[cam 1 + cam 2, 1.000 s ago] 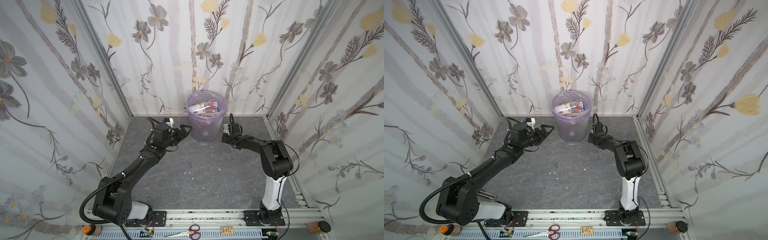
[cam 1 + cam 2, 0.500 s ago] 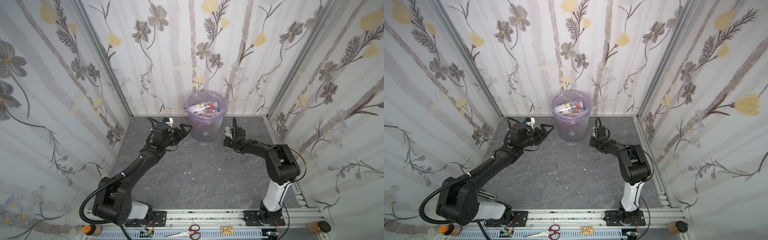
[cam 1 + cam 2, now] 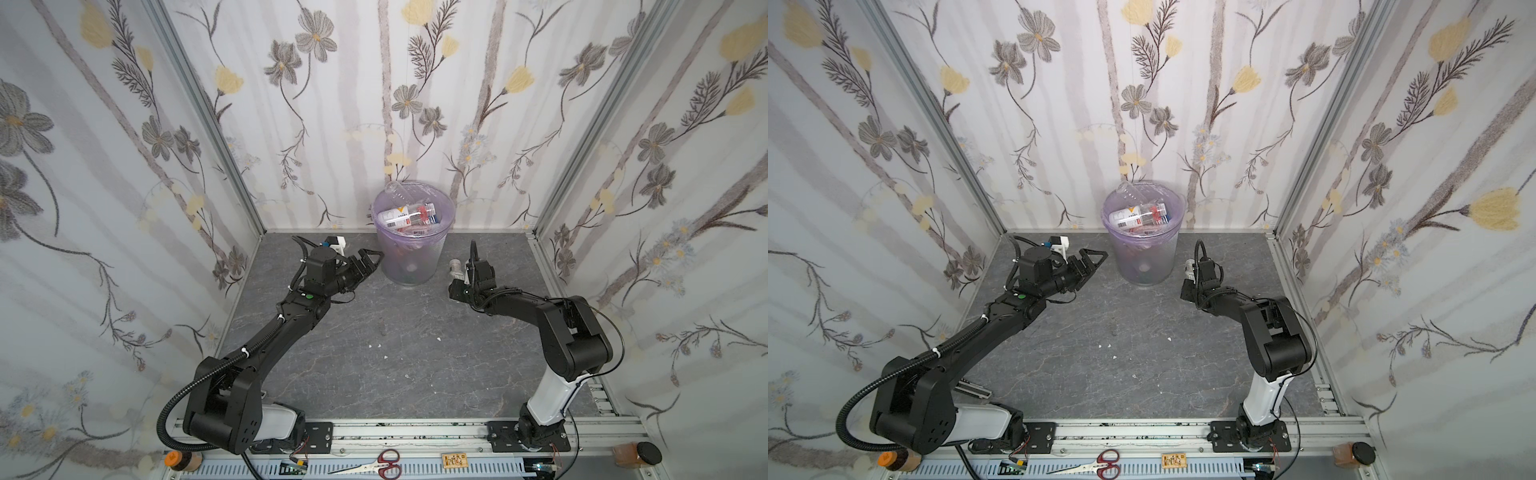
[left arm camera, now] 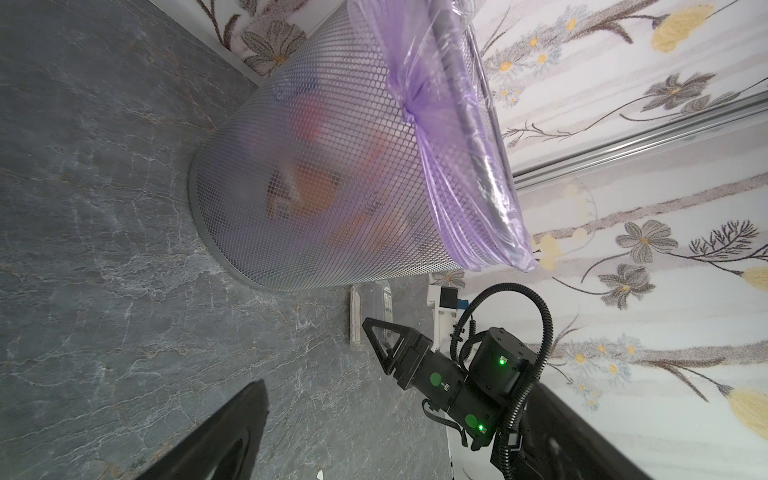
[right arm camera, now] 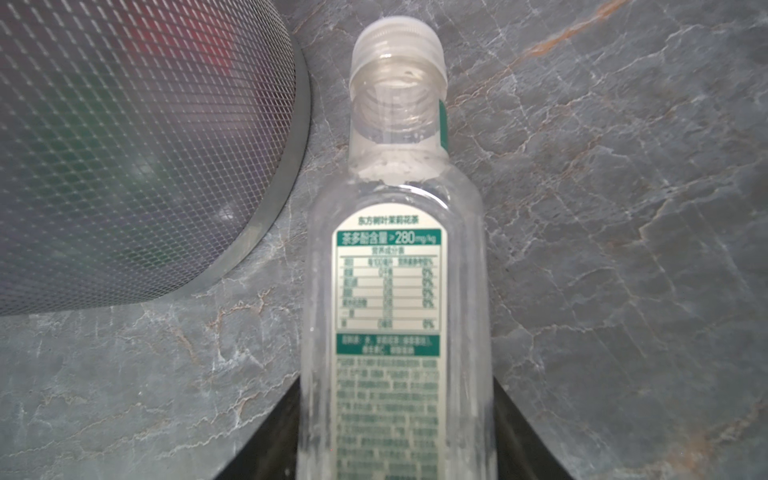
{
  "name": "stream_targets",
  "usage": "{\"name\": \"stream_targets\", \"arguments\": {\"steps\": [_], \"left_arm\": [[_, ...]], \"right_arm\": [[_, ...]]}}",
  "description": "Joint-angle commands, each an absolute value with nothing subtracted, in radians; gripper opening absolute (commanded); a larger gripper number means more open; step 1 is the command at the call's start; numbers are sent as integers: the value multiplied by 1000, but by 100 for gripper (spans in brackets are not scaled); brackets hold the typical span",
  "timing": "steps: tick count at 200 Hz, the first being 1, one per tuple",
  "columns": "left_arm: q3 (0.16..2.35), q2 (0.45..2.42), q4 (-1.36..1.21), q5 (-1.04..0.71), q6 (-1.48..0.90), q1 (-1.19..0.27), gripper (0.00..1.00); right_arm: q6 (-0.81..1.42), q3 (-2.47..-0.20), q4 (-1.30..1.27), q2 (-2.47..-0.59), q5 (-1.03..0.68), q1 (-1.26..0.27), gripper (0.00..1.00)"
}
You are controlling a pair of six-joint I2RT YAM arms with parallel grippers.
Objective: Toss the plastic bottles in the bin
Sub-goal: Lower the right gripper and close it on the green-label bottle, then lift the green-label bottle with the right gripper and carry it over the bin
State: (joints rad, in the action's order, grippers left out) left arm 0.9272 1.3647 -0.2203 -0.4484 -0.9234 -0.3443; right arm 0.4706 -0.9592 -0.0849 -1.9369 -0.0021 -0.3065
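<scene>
Clamps a clear bottle [image 5: 395, 270] with a green-and-white label between the fingers of the right gripper [image 5: 397, 386], cap pointing away from the wrist, down at the grey table [image 3: 395, 353] and just right of the bin [image 3: 411, 266] in both top views; cannot tell whether resting or lifted. Holds the left gripper [image 3: 371, 262] spread wide and empty close beside the bin's left wall. Shows more bottles [image 3: 405, 217] piled inside the lilac-lined mesh bin, up near its rim.
</scene>
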Motion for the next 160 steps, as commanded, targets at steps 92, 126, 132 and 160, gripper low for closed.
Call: {"name": "stream_targets", "arguments": {"steps": [92,126,132,160], "left_arm": [[932,1375,-250,-439,-943,-353,100],[932,1368,-250,-435,-950,-355,100],[931,1368,-251,-434,-950,-357,100],[928,1371,-249,-435,-948,-356,100]], "right_arm": [[486,-866,-169,-1834,-38,-318,37],[483,-858,-173,-1822,-42,-318,37],[482,-858,-173,-1822,-43,-317,37],[481,-859,-169,-1815,-46,-318,37]]}}
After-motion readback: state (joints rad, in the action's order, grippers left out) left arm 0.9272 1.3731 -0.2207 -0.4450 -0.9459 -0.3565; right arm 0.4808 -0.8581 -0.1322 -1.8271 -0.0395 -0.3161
